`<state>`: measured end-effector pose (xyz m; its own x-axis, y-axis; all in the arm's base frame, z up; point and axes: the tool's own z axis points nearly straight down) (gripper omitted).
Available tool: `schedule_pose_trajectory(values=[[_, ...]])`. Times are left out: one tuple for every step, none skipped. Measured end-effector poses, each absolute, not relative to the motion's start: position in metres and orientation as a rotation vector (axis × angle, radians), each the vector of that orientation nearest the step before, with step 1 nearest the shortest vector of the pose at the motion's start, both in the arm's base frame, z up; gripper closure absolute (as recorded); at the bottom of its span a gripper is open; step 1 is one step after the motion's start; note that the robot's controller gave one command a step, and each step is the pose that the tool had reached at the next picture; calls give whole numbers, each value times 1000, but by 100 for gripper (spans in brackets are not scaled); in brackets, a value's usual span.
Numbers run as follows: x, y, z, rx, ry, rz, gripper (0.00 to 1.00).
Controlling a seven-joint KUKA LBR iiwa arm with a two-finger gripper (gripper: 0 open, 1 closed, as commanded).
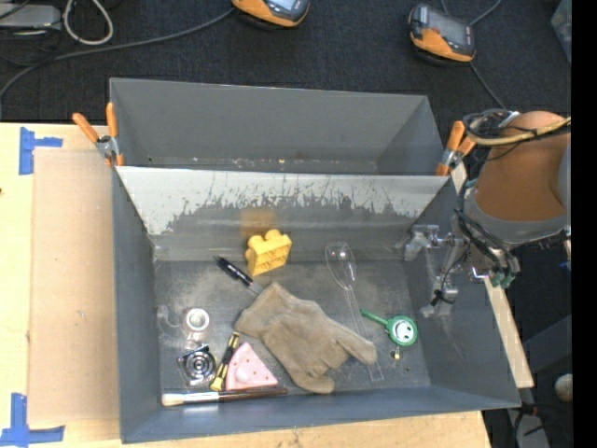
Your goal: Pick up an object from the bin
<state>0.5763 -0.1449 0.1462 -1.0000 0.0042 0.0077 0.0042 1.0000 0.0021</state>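
Finds the gripper (438, 292) at the right side of the grey metal bin (280, 129), low over the sloping right wall, under the arm's orange cover (522, 180). Cannot tell from this angle whether it stands wide or narrow. Places nearest to it a green toy (399, 329) with a round face and a thin handle, lying on the bin floor at the right, just below and left of the gripper, near but apart. Notes a clear stemmed glass (343, 269) on its side a little further left. Sees a tan glove (303, 336) spread flat mid-floor, one end close to the green toy. Puts a yellow block (269, 252) and a black marker (233, 271) near the back slope, well apart from the gripper. Leaves in the front left corner a loose cluster: a pink wedge (248, 370), a round metal piece (197, 363), a small clear cup (196, 320), a yellow-and-black pen (227, 357) and a long stick (219, 398) along the front wall.
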Motion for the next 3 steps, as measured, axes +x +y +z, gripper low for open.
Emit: schedule_pose_trajectory(values=[[578, -144, 151, 3, -3141, -1, 0], [547, -155, 67, -305, -3116, -5, 0], [546, -155, 126, -296, -3133, -1, 0]])
